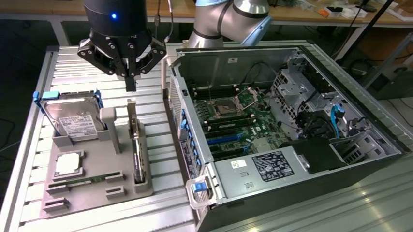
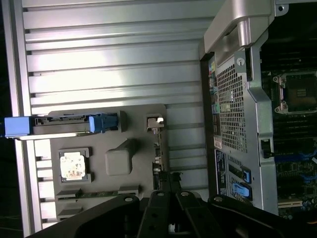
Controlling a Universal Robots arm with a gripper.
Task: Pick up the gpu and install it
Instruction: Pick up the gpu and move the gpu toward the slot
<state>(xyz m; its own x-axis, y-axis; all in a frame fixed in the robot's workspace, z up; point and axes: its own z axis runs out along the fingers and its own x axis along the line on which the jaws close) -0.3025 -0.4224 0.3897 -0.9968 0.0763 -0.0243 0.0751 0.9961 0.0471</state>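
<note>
One ribbed metal table (image 1: 77, 53) bears a grey tray (image 1: 96, 192) with the gpu (image 1: 137, 154); the clenched hand (image 1: 131, 86) hovers above.

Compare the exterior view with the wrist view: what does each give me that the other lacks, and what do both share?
Exterior view: the shut gripper seen from the side, hanging above the gpu and not holding it; the power supply inside the case. Wrist view: the case's perforated rear panel face-on. Shared: the gpu standing on edge in the grey tray, the hard drive, the processor, the motherboard.
</note>
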